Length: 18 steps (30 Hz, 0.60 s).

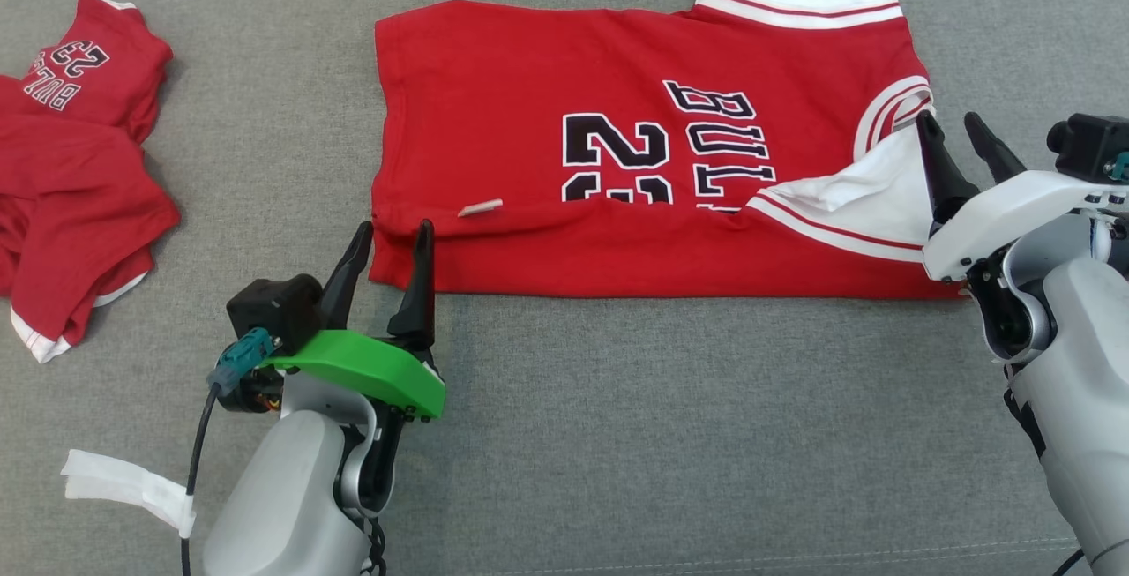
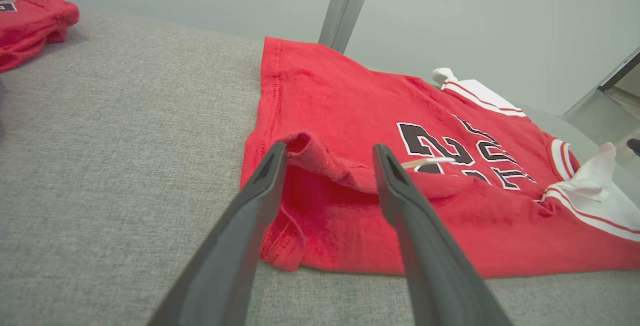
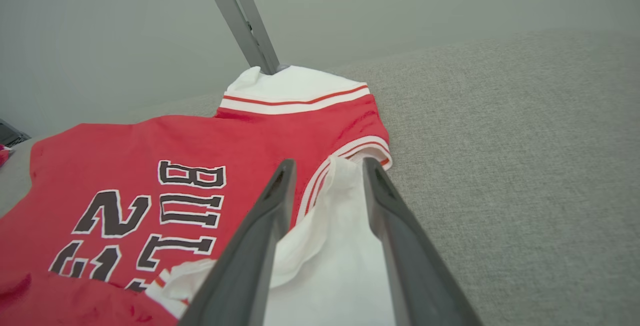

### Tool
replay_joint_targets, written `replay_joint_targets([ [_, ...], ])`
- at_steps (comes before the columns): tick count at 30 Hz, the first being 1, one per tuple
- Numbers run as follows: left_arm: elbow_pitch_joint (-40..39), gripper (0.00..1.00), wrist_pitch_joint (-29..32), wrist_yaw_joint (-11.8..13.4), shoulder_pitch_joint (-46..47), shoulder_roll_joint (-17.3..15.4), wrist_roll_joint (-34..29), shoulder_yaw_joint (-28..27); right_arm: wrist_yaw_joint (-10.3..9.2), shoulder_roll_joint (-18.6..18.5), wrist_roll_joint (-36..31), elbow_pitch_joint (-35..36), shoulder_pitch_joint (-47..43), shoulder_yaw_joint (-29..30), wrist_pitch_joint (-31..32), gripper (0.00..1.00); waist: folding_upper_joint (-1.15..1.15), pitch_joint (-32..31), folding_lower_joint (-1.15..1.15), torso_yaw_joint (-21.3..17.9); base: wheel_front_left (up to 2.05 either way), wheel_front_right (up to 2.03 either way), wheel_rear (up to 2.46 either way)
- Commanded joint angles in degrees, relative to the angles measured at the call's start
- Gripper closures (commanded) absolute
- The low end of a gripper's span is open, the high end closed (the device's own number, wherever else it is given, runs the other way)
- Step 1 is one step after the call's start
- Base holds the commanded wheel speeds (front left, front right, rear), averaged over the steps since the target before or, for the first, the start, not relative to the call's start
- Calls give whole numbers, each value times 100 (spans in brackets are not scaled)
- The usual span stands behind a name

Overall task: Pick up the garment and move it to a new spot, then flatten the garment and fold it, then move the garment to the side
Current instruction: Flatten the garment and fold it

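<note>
Bright, even, diffuse light falls from above. The head view is sharp throughout: the garment (image 1: 547, 161) casts only a thin, soft shadow on the grey surface (image 1: 661, 400) along its lower edge. A broader, fainter shadow lies right of the second red garment (image 1: 79, 188) at upper left. The 2 wrist views bow at their edges. In both, the near jaws at bottom centre are blurred.

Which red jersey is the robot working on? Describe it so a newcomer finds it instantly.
On the grey cushion, look at the middle, between the left pincer and the right pincer. The jersey there lies spread out, near edge folded over, black number and lettering showing, white-trimmed sleeves at its right end. The other red jersey, far left, is a crumpled heap.
</note>
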<state>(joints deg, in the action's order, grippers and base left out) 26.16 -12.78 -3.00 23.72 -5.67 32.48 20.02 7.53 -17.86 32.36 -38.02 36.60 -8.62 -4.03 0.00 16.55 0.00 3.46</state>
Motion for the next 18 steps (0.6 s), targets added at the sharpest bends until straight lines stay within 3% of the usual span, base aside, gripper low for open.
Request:
replay_joint_targets([
  [1, 62, 0, -70, 33, 80, -20, -18, -41, -9, -62, 63, -80, -6, -66, -161, 0, 0, -39, 0, -18, 0, 0, 0],
  [11, 527, 0, -205, 57, -212, -197, -396, 88, -9, -480, 310, -170, -716, -631, -632, 0, 0, -267, 0, -216, 0, 0, 0],
  [18, 969, 0, -246, 157, 26, -277, -747, 163, -9, -462, 449, -140, -998, -859, -726, 0, 0, -179, 0, -413, 0, 0, 0],
])
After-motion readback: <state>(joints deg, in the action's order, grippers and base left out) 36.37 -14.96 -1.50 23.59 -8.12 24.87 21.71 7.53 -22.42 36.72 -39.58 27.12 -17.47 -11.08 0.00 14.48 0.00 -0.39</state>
